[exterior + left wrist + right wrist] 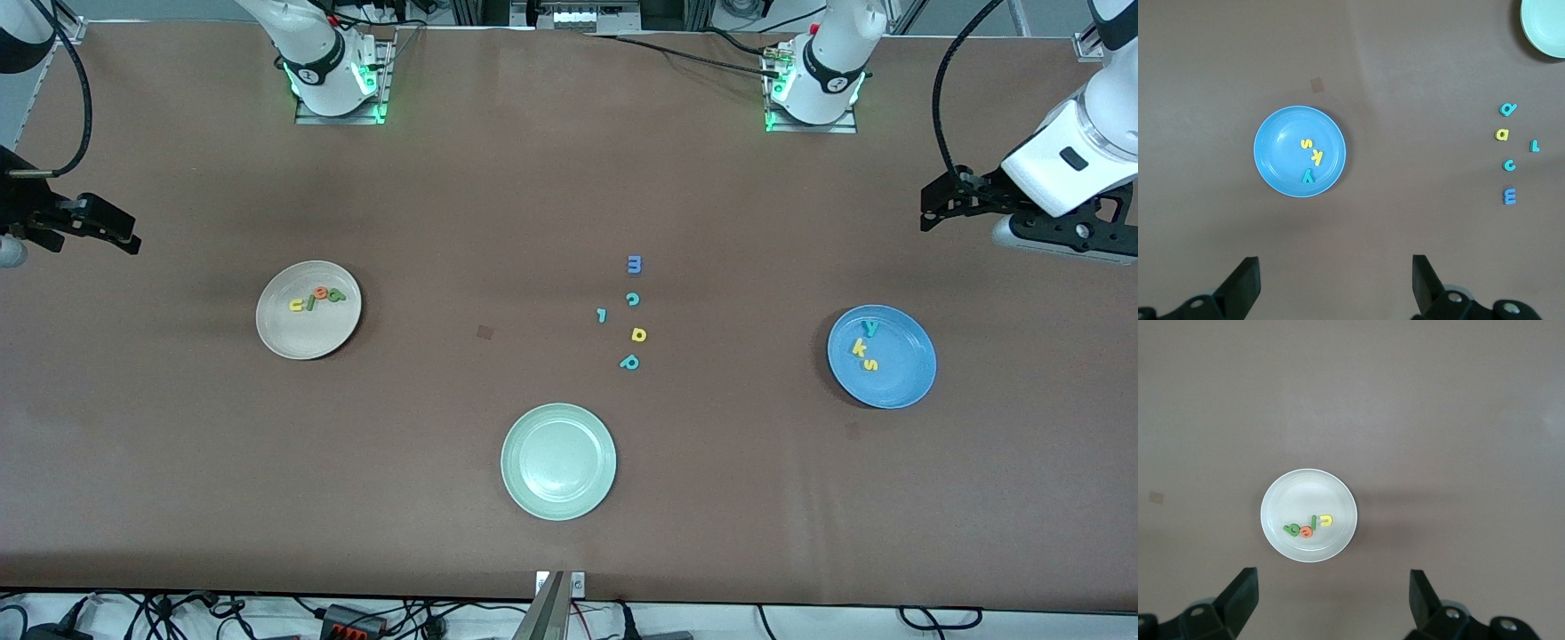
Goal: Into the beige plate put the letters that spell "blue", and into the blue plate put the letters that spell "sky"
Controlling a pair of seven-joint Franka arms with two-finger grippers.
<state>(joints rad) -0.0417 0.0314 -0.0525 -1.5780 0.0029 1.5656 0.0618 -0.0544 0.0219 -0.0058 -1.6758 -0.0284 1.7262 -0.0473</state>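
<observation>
blue plate (1281, 150) below left gripper (1335, 283), apparently

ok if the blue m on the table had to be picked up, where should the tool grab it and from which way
Probably straight down from above: the blue m lies flat on the table, with nothing touching it. Pinch across its outer edges, fingers either side of the letter's body. The teal c sits apart, nearer the front camera, so there looks to be room.
</observation>
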